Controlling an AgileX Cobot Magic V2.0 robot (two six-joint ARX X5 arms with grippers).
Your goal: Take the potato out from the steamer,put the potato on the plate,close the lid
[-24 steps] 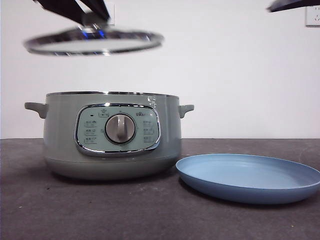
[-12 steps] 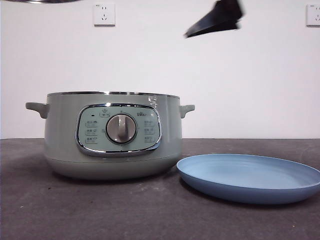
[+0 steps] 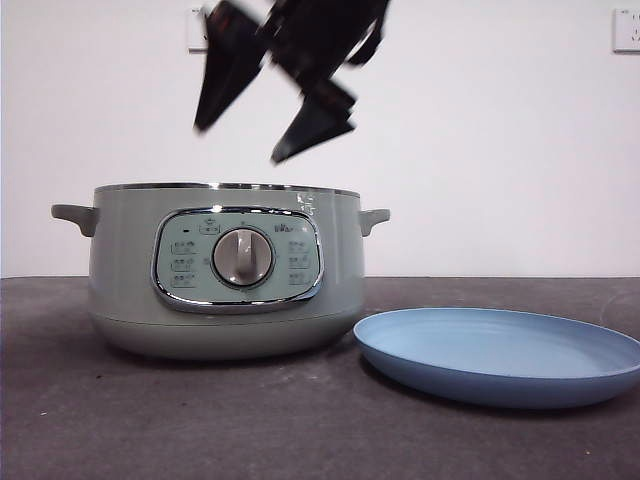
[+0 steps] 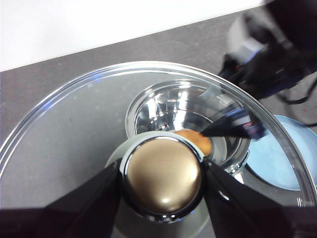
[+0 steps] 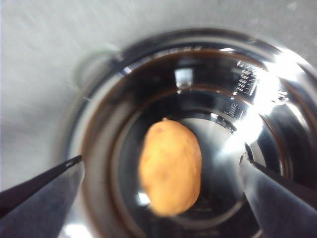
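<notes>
The sage-green steamer stands open on the dark table. The orange-brown potato lies in its steel bowl, seen from above in the right wrist view and through the glass in the left wrist view. My right gripper hangs open just above the steamer's rim, its jaws wide either side of the potato, not touching it. My left gripper is shut on the knob of the glass lid, held high above the steamer, out of the front view. The light-blue plate lies empty right of the steamer.
A white wall with sockets stands behind the table. Bare dark tabletop runs in front of the steamer and plate.
The lid has risen out of the top of the front view. The right gripper has come in from the upper right, moved left and down, and now hangs over the open steamer.
</notes>
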